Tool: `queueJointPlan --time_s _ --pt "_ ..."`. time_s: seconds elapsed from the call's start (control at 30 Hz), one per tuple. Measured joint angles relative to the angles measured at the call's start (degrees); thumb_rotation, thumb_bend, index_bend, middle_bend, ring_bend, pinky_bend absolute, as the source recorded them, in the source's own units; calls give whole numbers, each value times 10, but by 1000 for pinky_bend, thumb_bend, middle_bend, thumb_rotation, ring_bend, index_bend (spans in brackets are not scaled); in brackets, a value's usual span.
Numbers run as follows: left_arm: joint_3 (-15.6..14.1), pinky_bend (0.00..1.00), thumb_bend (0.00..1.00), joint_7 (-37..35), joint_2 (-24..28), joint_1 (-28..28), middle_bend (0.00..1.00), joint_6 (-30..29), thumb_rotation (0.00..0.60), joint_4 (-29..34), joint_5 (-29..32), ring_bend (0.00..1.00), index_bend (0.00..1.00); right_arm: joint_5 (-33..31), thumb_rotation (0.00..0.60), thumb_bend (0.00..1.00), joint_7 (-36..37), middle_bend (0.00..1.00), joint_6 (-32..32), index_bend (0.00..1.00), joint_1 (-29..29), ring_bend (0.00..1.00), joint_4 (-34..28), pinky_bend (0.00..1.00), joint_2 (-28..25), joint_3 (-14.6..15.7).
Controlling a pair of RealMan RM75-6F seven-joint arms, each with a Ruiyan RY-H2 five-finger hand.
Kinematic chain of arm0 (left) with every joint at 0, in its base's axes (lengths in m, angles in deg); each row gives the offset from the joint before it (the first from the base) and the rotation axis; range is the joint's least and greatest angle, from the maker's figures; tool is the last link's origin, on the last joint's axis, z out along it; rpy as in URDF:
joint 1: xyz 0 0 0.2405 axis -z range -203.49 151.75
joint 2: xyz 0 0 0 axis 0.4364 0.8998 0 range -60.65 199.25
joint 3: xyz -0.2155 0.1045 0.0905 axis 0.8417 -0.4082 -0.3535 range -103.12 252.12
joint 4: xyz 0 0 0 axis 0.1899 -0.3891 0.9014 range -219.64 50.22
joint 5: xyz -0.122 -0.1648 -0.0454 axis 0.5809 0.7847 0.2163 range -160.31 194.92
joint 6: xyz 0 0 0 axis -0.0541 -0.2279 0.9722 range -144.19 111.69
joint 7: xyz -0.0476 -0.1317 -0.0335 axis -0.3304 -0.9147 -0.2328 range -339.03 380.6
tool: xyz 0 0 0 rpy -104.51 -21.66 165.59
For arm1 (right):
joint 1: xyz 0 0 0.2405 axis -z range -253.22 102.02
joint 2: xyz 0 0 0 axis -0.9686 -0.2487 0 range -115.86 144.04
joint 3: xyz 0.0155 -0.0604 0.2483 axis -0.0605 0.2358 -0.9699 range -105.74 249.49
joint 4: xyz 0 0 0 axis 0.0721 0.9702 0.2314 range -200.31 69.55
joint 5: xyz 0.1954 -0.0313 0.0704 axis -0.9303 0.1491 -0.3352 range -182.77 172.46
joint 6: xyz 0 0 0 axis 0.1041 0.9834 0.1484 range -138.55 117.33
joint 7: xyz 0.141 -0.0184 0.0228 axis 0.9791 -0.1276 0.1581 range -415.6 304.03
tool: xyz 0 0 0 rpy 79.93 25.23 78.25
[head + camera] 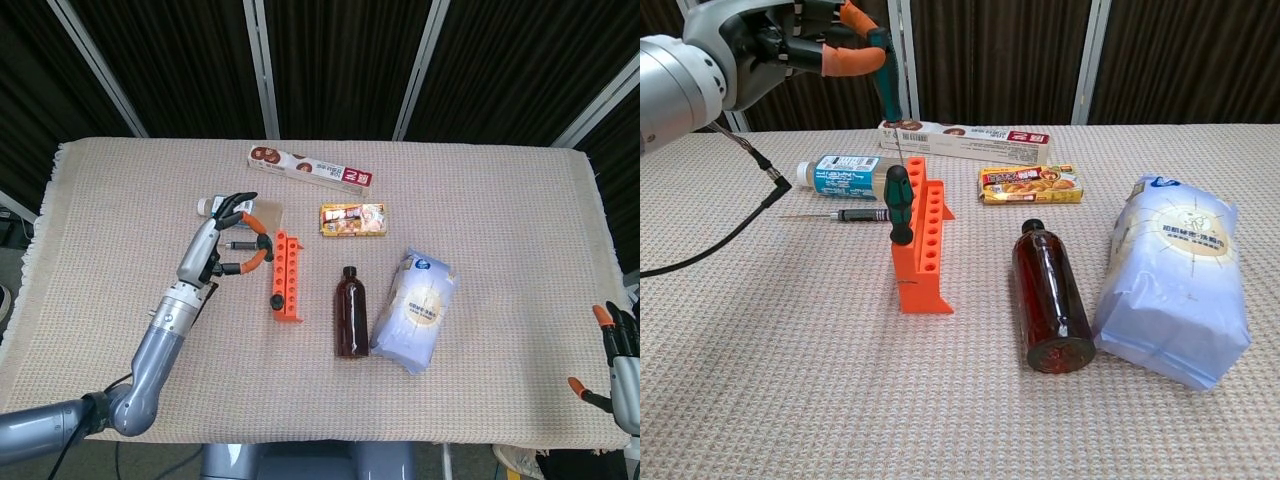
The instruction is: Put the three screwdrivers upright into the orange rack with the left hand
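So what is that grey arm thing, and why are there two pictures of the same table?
It is a robot with two arms, steered by a person. One camera looks down from its head, the other looks out from its chest. The left robot hand holds a green-handled screwdriver above the orange rack, tip pointing down. A green-handled screwdriver already stands in the rack, and a black one lies on the table. The right robot hand waits at the table's edge, holding nothing.
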Motion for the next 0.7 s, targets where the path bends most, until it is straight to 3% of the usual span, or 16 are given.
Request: queueJointPlan --time_s 0.7 --pt "-19 0 389 -8 -22 1 92 -2 600 -17 -6 0 618 -7 600 0 7 0 -6 0 0 0 7 0 1 -1"
